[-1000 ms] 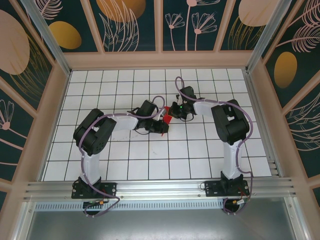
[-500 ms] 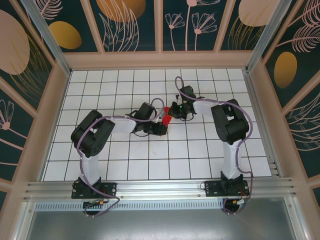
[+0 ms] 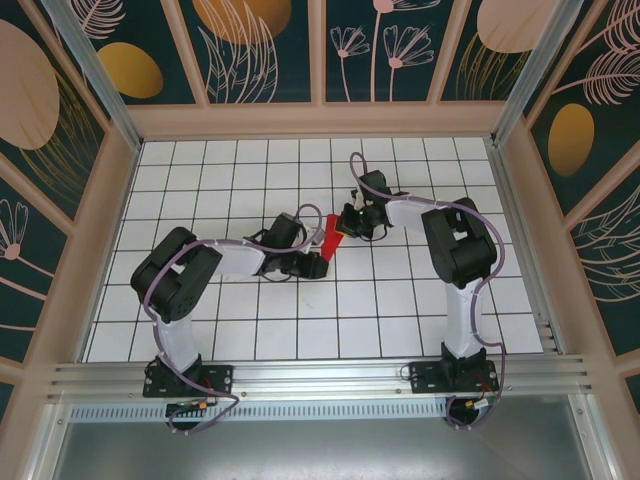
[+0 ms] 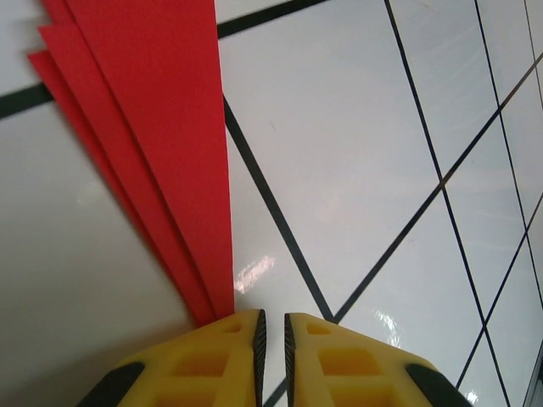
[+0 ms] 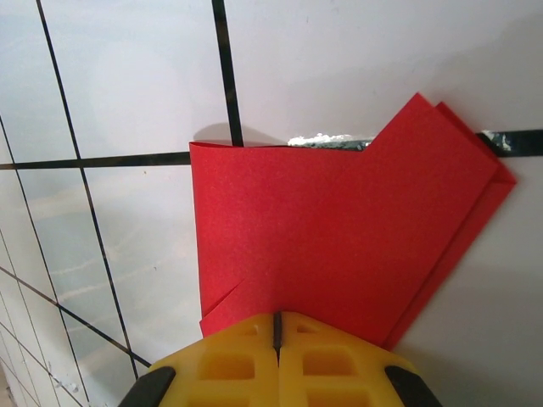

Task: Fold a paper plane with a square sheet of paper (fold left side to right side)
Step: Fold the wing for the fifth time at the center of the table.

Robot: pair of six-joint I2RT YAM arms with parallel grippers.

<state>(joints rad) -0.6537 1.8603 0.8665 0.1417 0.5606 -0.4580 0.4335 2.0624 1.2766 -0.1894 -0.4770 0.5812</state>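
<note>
The red paper (image 3: 327,240) lies folded into a narrow wedge on the white grid table (image 3: 250,310), between the two grippers. In the left wrist view its layered pointed end (image 4: 161,127) runs down under my left finger (image 4: 212,356). My left gripper (image 4: 271,326) stands open by a narrow slit with only tile showing in the gap, and sits at the wedge's near tip (image 3: 320,260). In the right wrist view the wide folded end (image 5: 339,229) lies flat, with my shut right gripper (image 5: 276,326) resting over its near edge (image 3: 339,227).
Both forearms reach in toward the table's middle, the left arm (image 3: 230,258) from the left and the right arm (image 3: 440,225) from the right. Patterned walls (image 3: 320,60) and a raised frame close in the table on three sides.
My left gripper has slid toward the near left along the paper, uncovering more of the red wedge. The right gripper has stayed shut at the paper's far end.
</note>
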